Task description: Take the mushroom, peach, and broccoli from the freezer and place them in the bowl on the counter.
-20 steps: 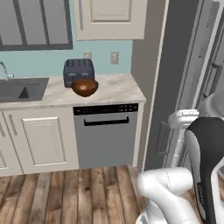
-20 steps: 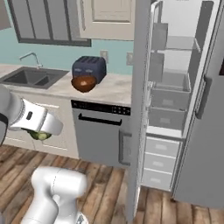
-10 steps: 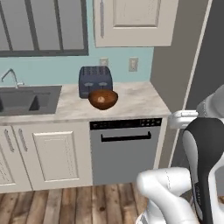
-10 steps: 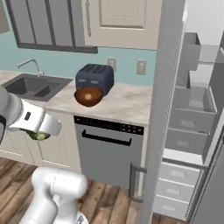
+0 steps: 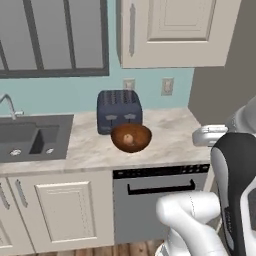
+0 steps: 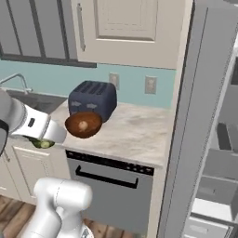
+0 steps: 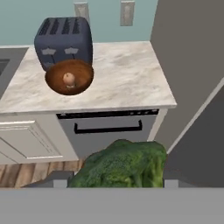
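I have the broccoli (image 7: pixel 124 164) right under the hand camera, pinched in the tool (image 7: pixel 116 179) with a dark fingertip (image 7: pixel 54 179) on each side; its lower part is hidden behind the grey gripper band at the bottom of that view. In the right base view a scrap of green (image 6: pixel 41 142) peeks from under the white forearm, low at the left, in front of the cream cabinets; most of it is covered by the arm.

The bowl (image 5: pixel 131 138) sits on the table (image 5: pixel 165 142) touching the front of the dark blue toaster (image 5: pixel 119 110). Inside it I see 1 small pale brown lump (image 7: pixel 68 78), likely the mushroom, too small to be sure. The peach I cannot make out.

The table to the right of the bowl is bare up to its edge against the grey freezer (image 6: pixel 183 139) side panel. The sink (image 5: pixel 31 137) lies to the left, well apart from the bowl.

The right base view shows the freezer's open interior with door bins (image 6: pixel 218 158), cropped at the right edge.
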